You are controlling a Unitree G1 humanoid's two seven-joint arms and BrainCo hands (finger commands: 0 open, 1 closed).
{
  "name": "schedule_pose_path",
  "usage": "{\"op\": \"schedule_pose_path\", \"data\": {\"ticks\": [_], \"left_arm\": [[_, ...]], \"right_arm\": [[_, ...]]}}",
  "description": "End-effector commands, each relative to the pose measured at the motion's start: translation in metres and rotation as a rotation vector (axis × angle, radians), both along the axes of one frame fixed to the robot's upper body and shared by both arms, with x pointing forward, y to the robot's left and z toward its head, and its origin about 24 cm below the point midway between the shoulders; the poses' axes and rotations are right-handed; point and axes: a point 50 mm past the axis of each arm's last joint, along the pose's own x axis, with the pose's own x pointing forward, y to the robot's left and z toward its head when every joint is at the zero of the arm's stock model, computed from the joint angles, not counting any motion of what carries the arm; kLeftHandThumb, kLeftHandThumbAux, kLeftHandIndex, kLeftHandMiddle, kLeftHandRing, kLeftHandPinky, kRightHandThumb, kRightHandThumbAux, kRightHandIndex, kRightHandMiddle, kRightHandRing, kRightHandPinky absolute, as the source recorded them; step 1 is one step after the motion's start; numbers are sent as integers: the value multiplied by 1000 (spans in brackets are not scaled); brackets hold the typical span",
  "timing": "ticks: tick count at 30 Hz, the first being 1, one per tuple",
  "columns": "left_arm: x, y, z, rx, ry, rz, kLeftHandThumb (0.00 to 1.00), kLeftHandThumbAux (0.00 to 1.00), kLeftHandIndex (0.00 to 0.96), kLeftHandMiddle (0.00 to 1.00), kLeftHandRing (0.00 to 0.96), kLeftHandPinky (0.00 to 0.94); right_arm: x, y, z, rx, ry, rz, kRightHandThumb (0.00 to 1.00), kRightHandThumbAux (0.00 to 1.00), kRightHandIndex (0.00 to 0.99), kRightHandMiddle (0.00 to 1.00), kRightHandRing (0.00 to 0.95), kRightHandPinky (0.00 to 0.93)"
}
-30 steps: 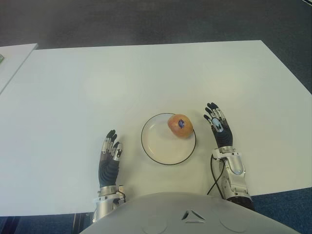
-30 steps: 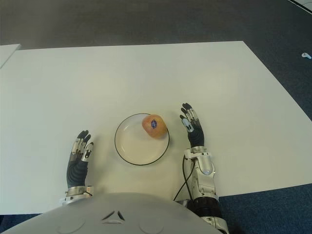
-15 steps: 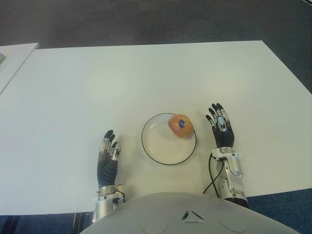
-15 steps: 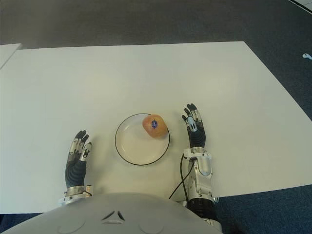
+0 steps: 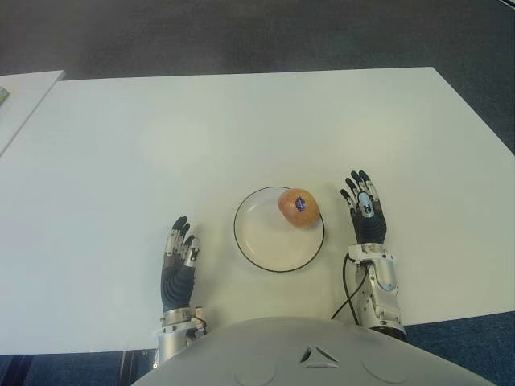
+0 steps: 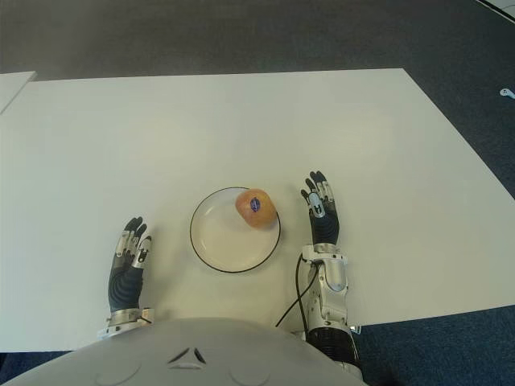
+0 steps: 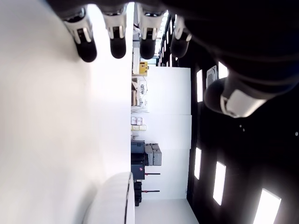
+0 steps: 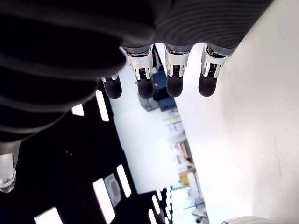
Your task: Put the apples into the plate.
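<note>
On your left, the left hand (image 5: 178, 263) shows over the white table (image 5: 201, 129), to the left of the plate and apart from it. Its fingers (image 7: 117, 39) are stretched out straight, side by side with small gaps, and they hold nothing.

In the middle you see the round white plate (image 5: 265, 245) with a dark rim, close to the near edge of the table. One apple (image 5: 298, 207) lies in the plate, on its far right part, close to the rim. It is reddish-orange and carries a small dark sticker on top. You can see only this one apple.

On your right, the right hand (image 5: 364, 215) shows just beside the plate, on its right side, near the apple but not touching it. Its fingers (image 8: 174, 77) are also straight and a little spread, and the palm is empty.
</note>
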Motion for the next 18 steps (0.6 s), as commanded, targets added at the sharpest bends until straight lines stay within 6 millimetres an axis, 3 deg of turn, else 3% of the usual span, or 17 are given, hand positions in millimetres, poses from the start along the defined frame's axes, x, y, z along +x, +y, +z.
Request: {"op": "schedule_pose_path", "data": {"ticks": [1,18], "left_arm": [[6,-4,-2,-27,-3,15,76,420,0,0,0,0],[24,-3,-11,-59,-2,-31,74,453,0,0,0,0]], "right_arm": [[-18,7,-23,39,136,-11,95,456,0,0,0,0],[-23,4,-19,-39,114,65,103,465,0,0,0,0]]}}
